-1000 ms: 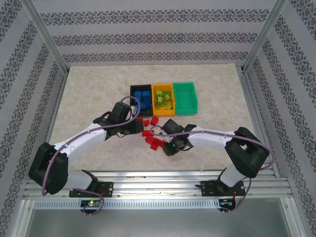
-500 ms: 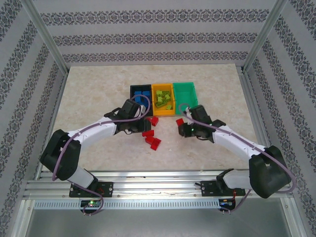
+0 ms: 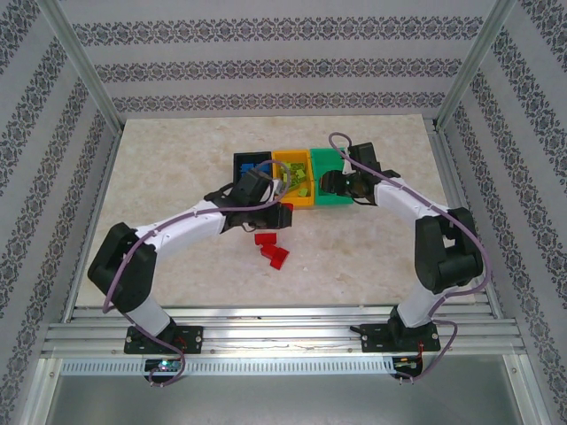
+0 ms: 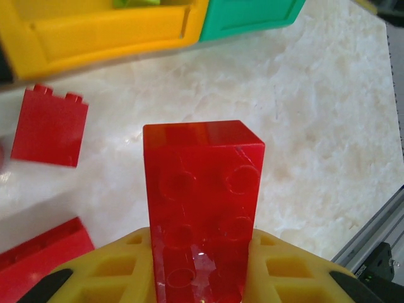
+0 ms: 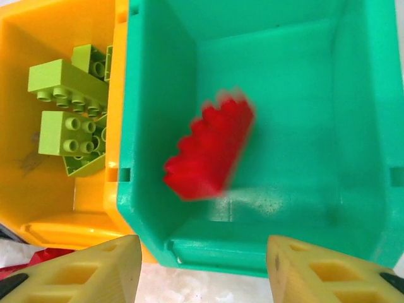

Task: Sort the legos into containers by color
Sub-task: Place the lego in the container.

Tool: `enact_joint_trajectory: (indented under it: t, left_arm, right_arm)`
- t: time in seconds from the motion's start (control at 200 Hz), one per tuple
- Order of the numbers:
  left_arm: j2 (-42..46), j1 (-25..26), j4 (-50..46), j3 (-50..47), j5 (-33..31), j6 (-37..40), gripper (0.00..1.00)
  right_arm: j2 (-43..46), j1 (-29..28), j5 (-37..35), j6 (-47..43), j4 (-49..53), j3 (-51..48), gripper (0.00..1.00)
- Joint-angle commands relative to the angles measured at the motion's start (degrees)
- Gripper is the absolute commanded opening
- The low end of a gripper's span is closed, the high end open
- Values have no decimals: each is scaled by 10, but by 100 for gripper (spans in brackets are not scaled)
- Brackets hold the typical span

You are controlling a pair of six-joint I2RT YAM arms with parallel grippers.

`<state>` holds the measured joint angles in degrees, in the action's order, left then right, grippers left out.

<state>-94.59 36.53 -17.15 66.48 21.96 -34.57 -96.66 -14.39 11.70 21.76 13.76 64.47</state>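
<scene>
Red lego [image 4: 202, 189] clamped in our left claw [image 4: 202, 255]. Our right claw [image 5: 201, 255] is apart over the green bin [image 5: 158, 82]; we see a 2nd red lego [image 5: 208, 151], blurred, inside it.

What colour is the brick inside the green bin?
Red. The brick in the green bin shows best in the right wrist view, though blurred.
</scene>
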Motion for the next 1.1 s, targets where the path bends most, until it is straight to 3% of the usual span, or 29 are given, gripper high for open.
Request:
enact_joint_trajectory:
  t: [0.0,0.22,0.575,0.749,0.964,1.094]
  left_arm:
    - [-36,6,-36,62,-4,29,29]
    - [-163,6,-94,246,19,63,32]
    - [-390,6,-209,613,-15,70,35]
    - [-505,6,-314,828,-30,74,60]
    - [-449,6,-315,769,-49,96,66]
    - [-349,5,-252,609,-67,106,67]
  right_arm:
    - [35,0,16,2,-8,-22,55]
    - [151,8,-3,-3,-10,-130,57]
    - [290,31,19,12,-2,-264,55]
    - [322,24,48,23,-4,-287,54]
    - [307,-37,53,17,-11,-291,56]
    - [279,-109,41,12,-24,-281,56]
